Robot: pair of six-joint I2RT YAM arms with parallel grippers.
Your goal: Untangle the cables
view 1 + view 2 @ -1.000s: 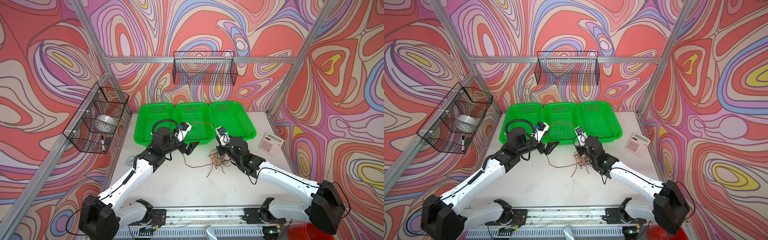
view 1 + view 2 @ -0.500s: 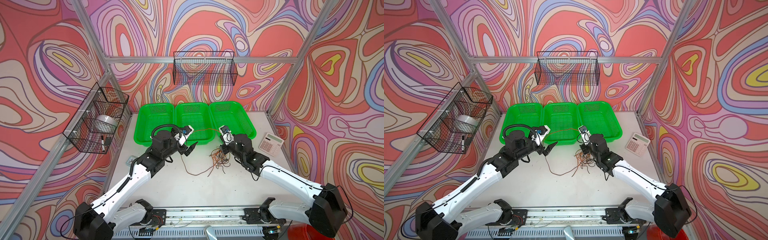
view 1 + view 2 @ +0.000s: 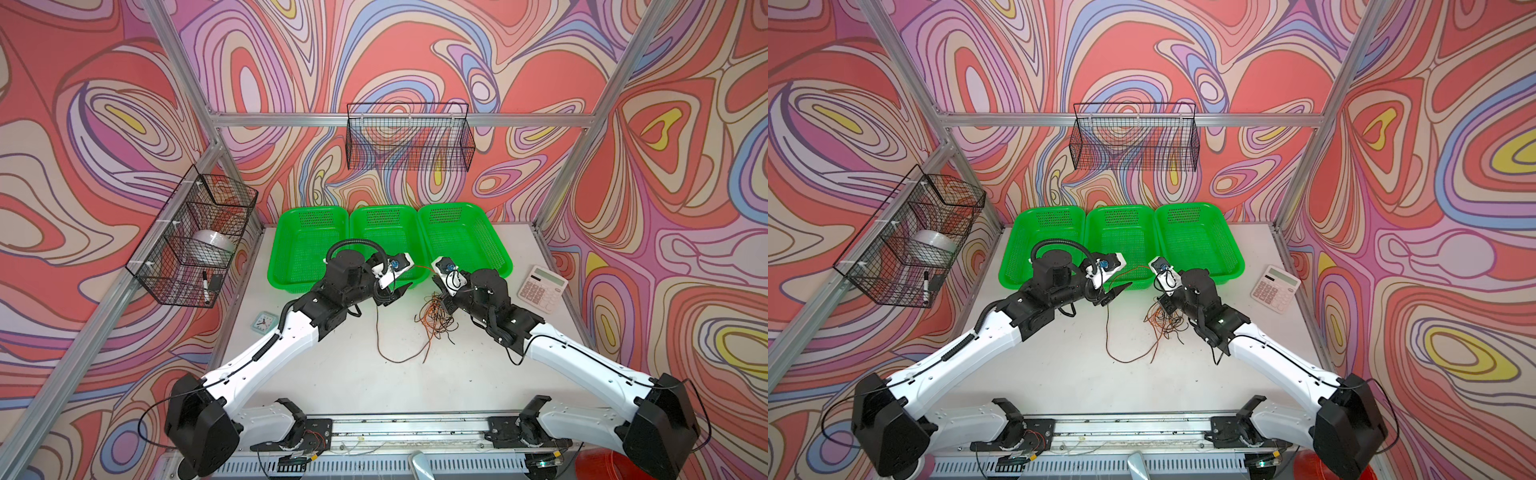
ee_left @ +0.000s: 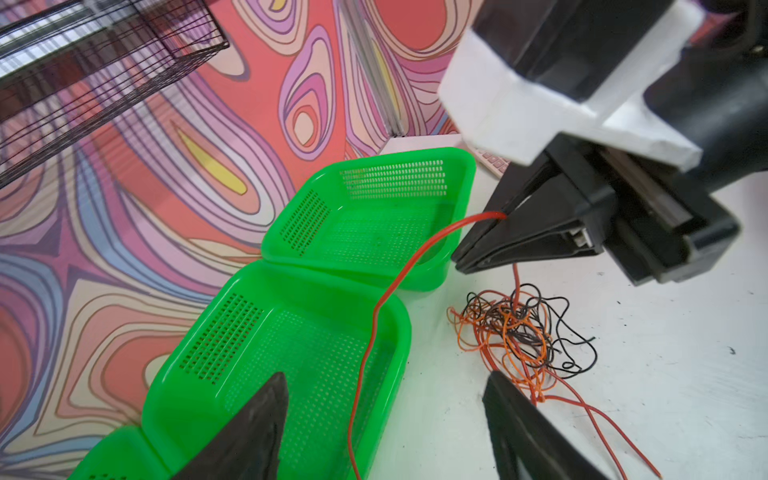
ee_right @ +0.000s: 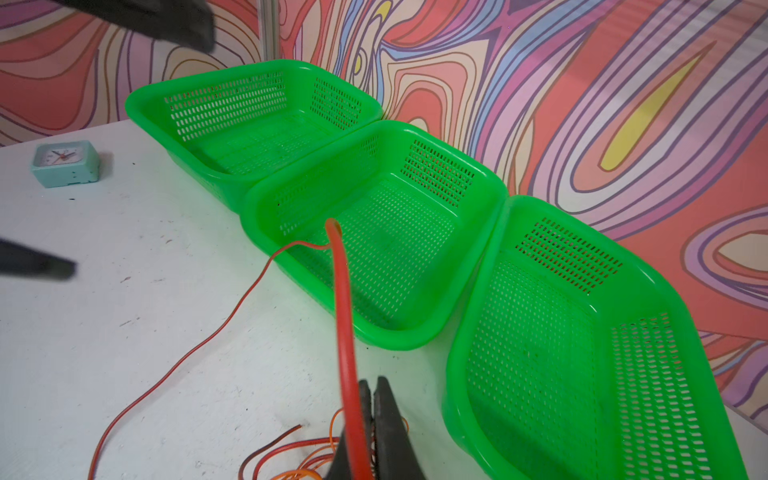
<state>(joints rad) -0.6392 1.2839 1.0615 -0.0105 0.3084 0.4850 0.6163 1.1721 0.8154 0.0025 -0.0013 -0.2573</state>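
Top views look down from high — wrist cameras close (low), sharing the green baskets [image 5: 395, 338].

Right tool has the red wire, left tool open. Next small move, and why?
Probably close the left tool on the red wire. In the left wrist view it appears to run between that tool's open fingers, while the right tool is shut on the same wire above the tangle. A second grip should let the arms draw it free.
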